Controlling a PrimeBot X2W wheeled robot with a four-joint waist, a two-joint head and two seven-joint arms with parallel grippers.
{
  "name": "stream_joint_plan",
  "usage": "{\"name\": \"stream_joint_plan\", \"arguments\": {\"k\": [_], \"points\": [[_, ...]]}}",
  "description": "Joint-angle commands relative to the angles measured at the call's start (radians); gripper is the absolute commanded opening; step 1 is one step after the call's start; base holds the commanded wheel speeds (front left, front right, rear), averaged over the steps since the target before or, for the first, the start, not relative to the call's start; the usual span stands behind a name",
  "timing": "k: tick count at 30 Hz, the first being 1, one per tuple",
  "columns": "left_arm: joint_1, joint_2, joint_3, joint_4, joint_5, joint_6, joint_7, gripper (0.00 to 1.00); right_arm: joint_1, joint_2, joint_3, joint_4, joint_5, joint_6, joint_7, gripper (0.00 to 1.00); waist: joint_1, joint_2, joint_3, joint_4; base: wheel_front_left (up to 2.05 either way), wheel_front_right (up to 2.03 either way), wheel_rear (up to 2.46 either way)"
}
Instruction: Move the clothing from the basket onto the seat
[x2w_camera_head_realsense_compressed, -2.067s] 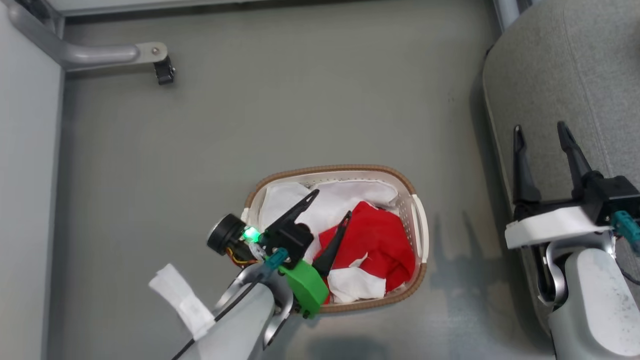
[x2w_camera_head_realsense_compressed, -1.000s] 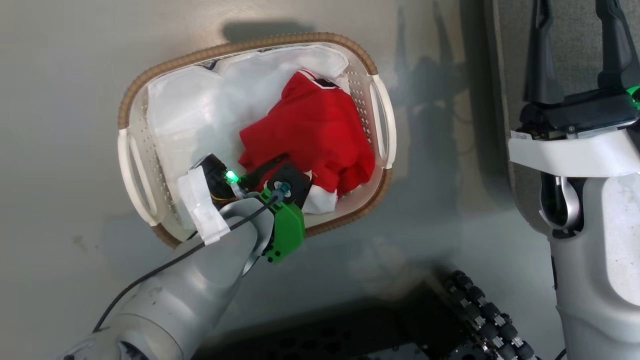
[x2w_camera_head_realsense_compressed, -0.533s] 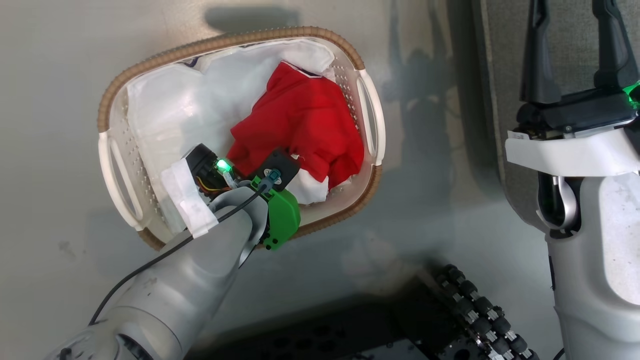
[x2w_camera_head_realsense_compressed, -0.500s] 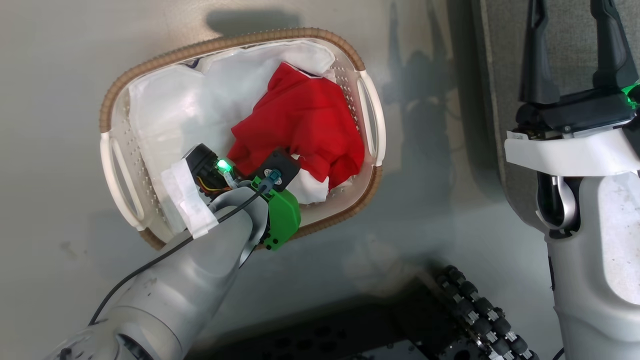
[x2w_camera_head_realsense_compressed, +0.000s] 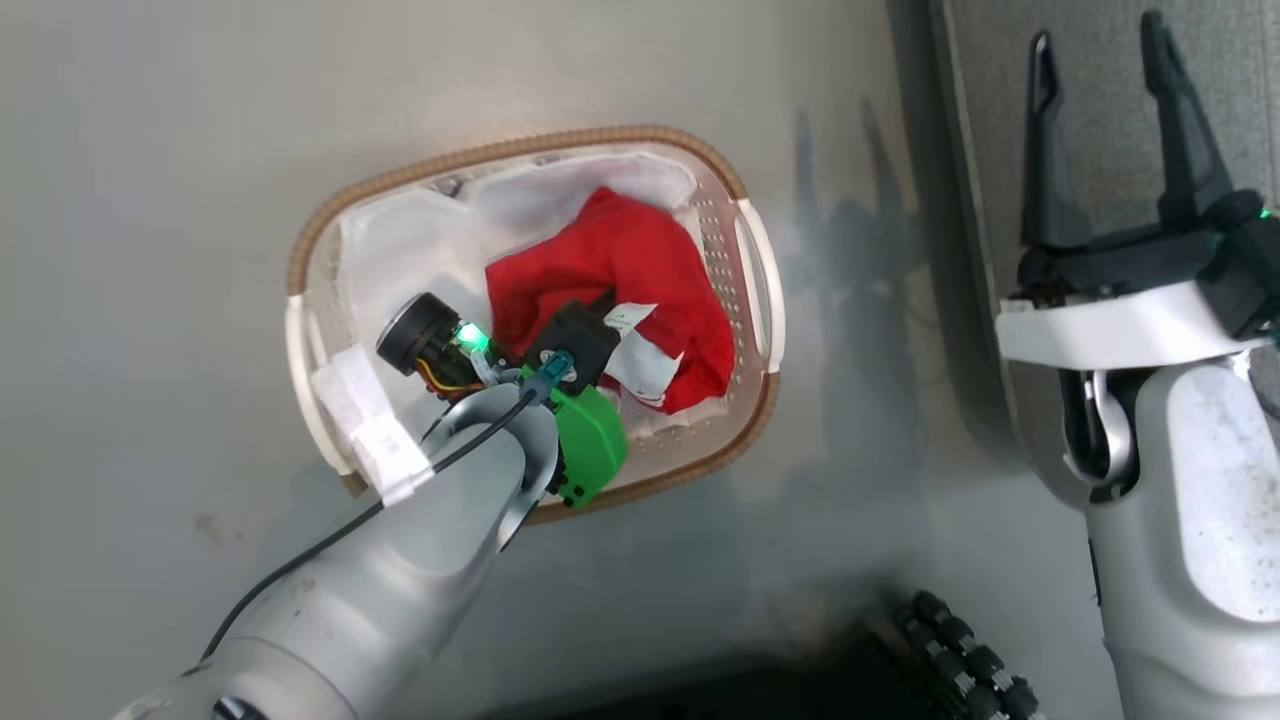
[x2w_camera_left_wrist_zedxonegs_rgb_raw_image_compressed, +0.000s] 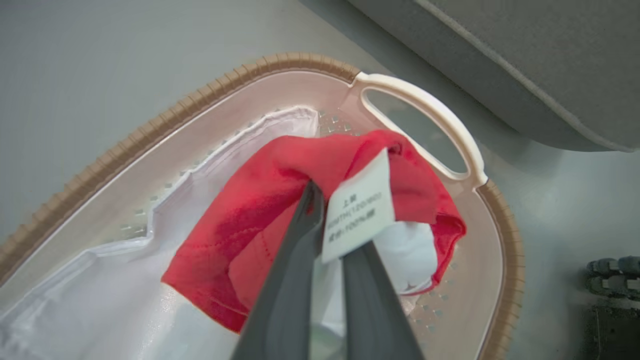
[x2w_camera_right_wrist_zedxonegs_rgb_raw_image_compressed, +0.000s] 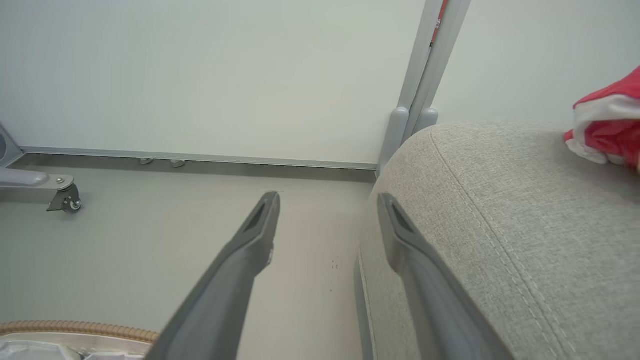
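Your left fingers (x2w_camera_left_wrist_zedxonegs_rgb_raw_image_compressed: 292, 270) are pressed together on a fold of the clothing (x2w_camera_left_wrist_zedxonegs_rgb_raw_image_compressed: 250, 210). So the left gripper (x2w_camera_left_wrist_zedxonegs_rgb_raw_image_compressed: 322, 200) is pinching red fabric, and a white tag (x2w_camera_left_wrist_zedxonegs_rgb_raw_image_compressed: 357, 210) lies across the tips. The red cloth bunches up to the pinch, and its lower folds rest on the white liner (x2w_camera_left_wrist_zedxonegs_rgb_raw_image_compressed: 90, 300). You have it inside the basket (x2w_camera_left_wrist_zedxonegs_rgb_raw_image_compressed: 295, 60), at the end nearest the seat (x2w_camera_left_wrist_zedxonegs_rgb_raw_image_compressed: 500, 60). At the basket's other end the liner lies uncovered. The basket stands on the grey floor (x2w_camera_head_realsense_compressed: 150, 250), near the seat's edge but apart from it.

Your right fingers (x2w_camera_right_wrist_zedxonegs_rgb_raw_image_compressed: 250, 250) are spread wide with nothing between them. The right gripper (x2w_camera_head_realsense_compressed: 1098, 40) hangs by the seat's rounded corner: in its wrist view one finger is over the floor and the other is at the cushion's edge. Further back on the seat top, well away from that corner, lies a second garment (x2w_camera_right_wrist_zedxonegs_rgb_raw_image_compressed: 607, 125), red with white stripes. Beyond the floor you see a pale wall (x2w_camera_right_wrist_zedxonegs_rgb_raw_image_compressed: 200, 75) and a caster (x2w_camera_right_wrist_zedxonegs_rgb_raw_image_compressed: 65, 200) near its foot.
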Motion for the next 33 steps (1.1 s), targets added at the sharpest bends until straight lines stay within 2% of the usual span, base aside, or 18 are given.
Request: {"name": "stream_joint_plan", "arguments": {"k": [1,12,18,26,33], "points": [[0.026,0.012,0.012,-0.026,0.015,0.006,-0.003,0.00,0.021,-0.004,-0.003,0.012,-0.010,-0.001,-0.002,1.00,-0.0001,-0.0001,-0.096,0.049,0.00,0.00,0.00],[0.179,0.065,0.143,-0.237,0.067,0.010,-0.004,0.00,0.140,-0.004,-0.008,0.110,-0.040,-0.001,-0.002,1.00,-0.0001,-0.0001,-0.366,0.108,0.00,0.00,0.00],[0.230,0.096,0.202,-0.317,0.097,-0.003,-0.004,0.00,0.221,-0.004,0.004,0.157,-0.037,-0.001,-0.002,1.00,-0.0001,-0.0001,-0.503,0.125,0.00,0.00,0.00],[0.202,0.126,0.247,-0.363,0.125,-0.024,-0.004,0.00,0.300,-0.004,0.051,0.193,-0.020,-0.001,-0.002,1.00,-0.0001,-0.0001,-0.663,0.138,0.00,0.00,0.00],[0.139,0.137,0.270,-0.365,0.112,-0.034,-0.002,0.00,0.334,-0.004,0.083,0.215,-0.011,-0.001,-0.002,1.00,-0.0001,-0.0001,-0.759,0.143,0.00,0.00,0.00]]}}
